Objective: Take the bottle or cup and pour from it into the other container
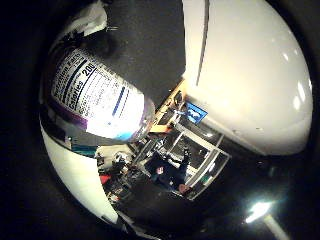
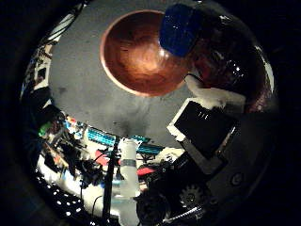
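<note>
A clear bottle with a white printed label (image 1: 95, 95) fills much of the little finger side view, close to the palm. In the thumb side view its blue cap (image 2: 177, 28) is over the rim of a brown bowl (image 2: 136, 56) that stands on the grey table (image 2: 80, 85). The bottle lies tilted, cap end toward the bowl. My right hand (image 2: 202, 122) is curled round the bottle's body, with white and black fingers (image 2: 212, 94) against it. A broad white part of the hand (image 1: 250, 70) is beside the bottle. I cannot see whether any liquid flows.
Beyond the table's edge is a cluttered area with coloured items and a white upright post (image 2: 127, 179). The little finger side view shows shelving and equipment (image 1: 180, 150) in the room, away from the table.
</note>
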Controlling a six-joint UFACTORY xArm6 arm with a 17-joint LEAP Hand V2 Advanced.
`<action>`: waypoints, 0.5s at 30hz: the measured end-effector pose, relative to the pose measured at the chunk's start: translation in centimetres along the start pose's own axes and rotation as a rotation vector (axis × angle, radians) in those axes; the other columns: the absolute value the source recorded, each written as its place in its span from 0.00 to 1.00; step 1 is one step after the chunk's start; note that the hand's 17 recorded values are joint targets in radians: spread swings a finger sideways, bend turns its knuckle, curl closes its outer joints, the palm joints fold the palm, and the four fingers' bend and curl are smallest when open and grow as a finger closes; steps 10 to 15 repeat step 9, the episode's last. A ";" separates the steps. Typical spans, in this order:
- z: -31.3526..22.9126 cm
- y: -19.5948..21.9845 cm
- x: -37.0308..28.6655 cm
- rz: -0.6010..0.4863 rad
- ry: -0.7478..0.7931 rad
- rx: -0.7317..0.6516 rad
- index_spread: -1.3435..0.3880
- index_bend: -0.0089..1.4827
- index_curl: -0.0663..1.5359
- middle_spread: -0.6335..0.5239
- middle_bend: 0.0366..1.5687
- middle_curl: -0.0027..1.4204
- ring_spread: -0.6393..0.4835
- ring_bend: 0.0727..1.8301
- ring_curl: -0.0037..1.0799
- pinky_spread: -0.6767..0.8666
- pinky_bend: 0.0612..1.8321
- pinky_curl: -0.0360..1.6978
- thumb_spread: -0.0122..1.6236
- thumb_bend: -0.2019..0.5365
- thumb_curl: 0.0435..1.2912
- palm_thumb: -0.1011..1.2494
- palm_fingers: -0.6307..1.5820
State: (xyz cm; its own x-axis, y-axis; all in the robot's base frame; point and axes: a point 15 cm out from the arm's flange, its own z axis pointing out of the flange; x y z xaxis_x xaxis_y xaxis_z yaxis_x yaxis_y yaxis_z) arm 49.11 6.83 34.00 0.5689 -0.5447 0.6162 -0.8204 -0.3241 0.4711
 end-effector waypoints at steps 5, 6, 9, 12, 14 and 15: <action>-0.1 0.0 -0.3 -0.012 0.033 -0.027 0.66 0.80 0.58 0.46 0.89 0.53 0.35 0.69 0.82 0.27 0.63 0.57 0.09 0.25 0.71 0.90 0.79; -0.1 0.0 -0.3 -0.014 0.035 -0.027 0.66 0.80 0.58 0.46 0.89 0.53 0.35 0.69 0.82 0.27 0.63 0.57 0.09 0.25 0.71 0.90 0.79; -0.3 0.0 -0.5 -0.018 0.037 -0.025 0.66 0.80 0.59 0.46 0.89 0.53 0.35 0.69 0.83 0.27 0.63 0.57 0.09 0.25 0.71 0.90 0.79; -0.3 0.0 -0.5 -0.018 0.037 -0.025 0.66 0.80 0.59 0.46 0.89 0.53 0.35 0.69 0.83 0.27 0.63 0.57 0.09 0.25 0.71 0.90 0.79; -0.3 0.0 -0.5 -0.018 0.037 -0.025 0.66 0.80 0.59 0.46 0.89 0.53 0.35 0.69 0.83 0.27 0.63 0.57 0.09 0.25 0.71 0.90 0.79; -0.3 0.0 -0.5 -0.018 0.037 -0.025 0.66 0.80 0.59 0.46 0.89 0.53 0.35 0.69 0.83 0.27 0.63 0.57 0.09 0.25 0.71 0.90 0.79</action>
